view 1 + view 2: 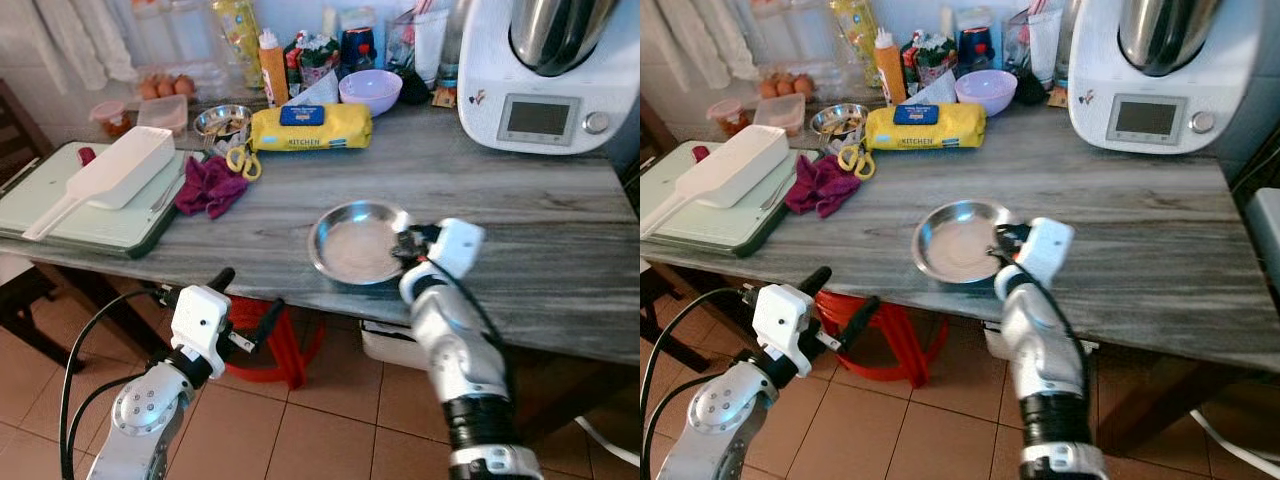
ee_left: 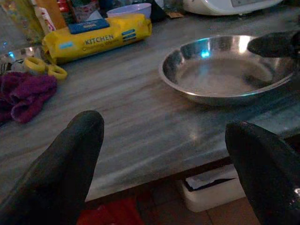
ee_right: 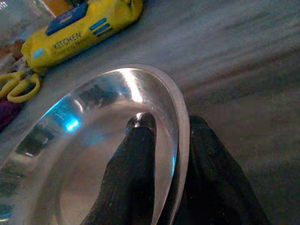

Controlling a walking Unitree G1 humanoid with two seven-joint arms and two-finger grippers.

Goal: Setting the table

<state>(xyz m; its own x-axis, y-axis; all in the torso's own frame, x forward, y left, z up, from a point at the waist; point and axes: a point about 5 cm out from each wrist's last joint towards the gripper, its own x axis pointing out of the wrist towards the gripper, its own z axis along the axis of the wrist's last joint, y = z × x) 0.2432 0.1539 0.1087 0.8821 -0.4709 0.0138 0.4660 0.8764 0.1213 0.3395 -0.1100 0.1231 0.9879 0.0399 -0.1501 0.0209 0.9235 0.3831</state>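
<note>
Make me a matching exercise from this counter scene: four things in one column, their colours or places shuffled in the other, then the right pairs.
Things
1. round steel plate
2. crumpled cloth
3. scissors with looped handles
4. plastic bowl at the back

Descriptions
A. lilac, beside the bottles
B. rim pinched by the right hand
C. yellow, next to the yellow kitchen package
D. purple, by the green cutting board

Pairs: 1-B, 2-D, 3-C, 4-A
</note>
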